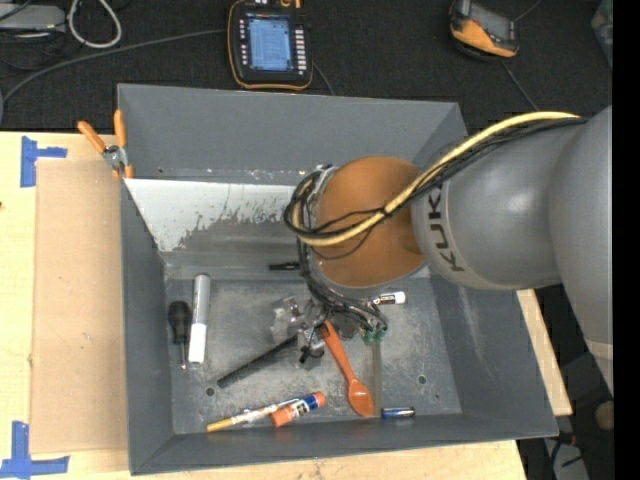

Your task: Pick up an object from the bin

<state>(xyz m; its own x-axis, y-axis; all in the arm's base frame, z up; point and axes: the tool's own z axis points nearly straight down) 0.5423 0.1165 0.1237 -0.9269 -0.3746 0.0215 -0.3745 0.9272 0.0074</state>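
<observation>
My gripper (318, 330) hangs low in the middle of the bin, below the orange cover on the wrist. It is over the handle end of an orange plastic spoon (347, 372), whose bowl points toward the front wall. A small metal clip-like piece (288, 318) lies just left of the gripper. From under the gripper a thin black rod (258, 360) runs out to the front left. To its right a small green item (373, 335) shows beside a white marker (388, 298).
A white tube (198, 318) and a small black-handled screwdriver (178, 321) lie side by side at the left. A yellow pen, an orange and blue glue stick and a small blue item (398, 412) rest along the front wall.
</observation>
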